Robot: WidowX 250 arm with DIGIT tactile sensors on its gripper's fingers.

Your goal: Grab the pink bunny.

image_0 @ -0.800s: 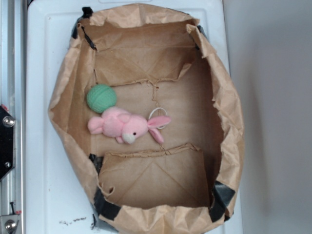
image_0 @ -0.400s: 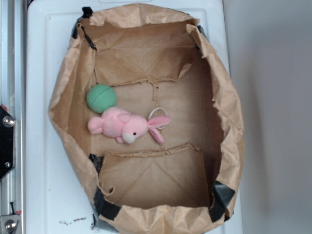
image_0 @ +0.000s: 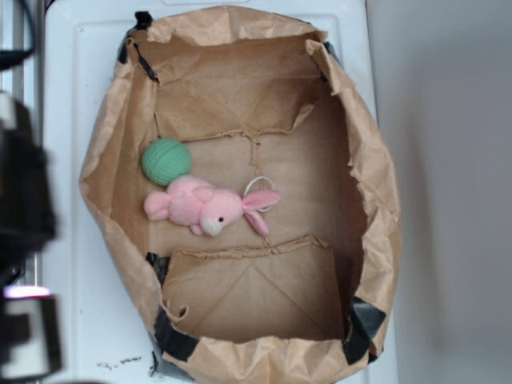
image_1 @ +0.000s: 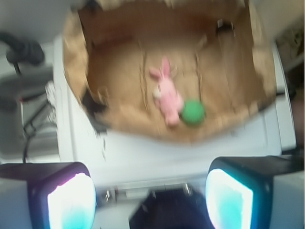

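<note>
Approach step: your end effector [image_1: 150,191] hangs wide apart and empty, well short of the paper bag [image_0: 376,176]. The pink bunny [image_0: 204,206] lies on the bag floor, just beside the green ball [image_0: 166,161]. Next, reach in over the rim and descend on the bunny's body.

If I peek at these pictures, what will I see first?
The pink bunny pops out first: it lies on its side on the floor of the big crumpled brown paper bag, with the green ball right at its back. A blurry dark robot arm fills the left edge of the exterior view, outside the bag. In the wrist view the open end effector is far from the toys, its two glowing fingers wide apart.
</note>
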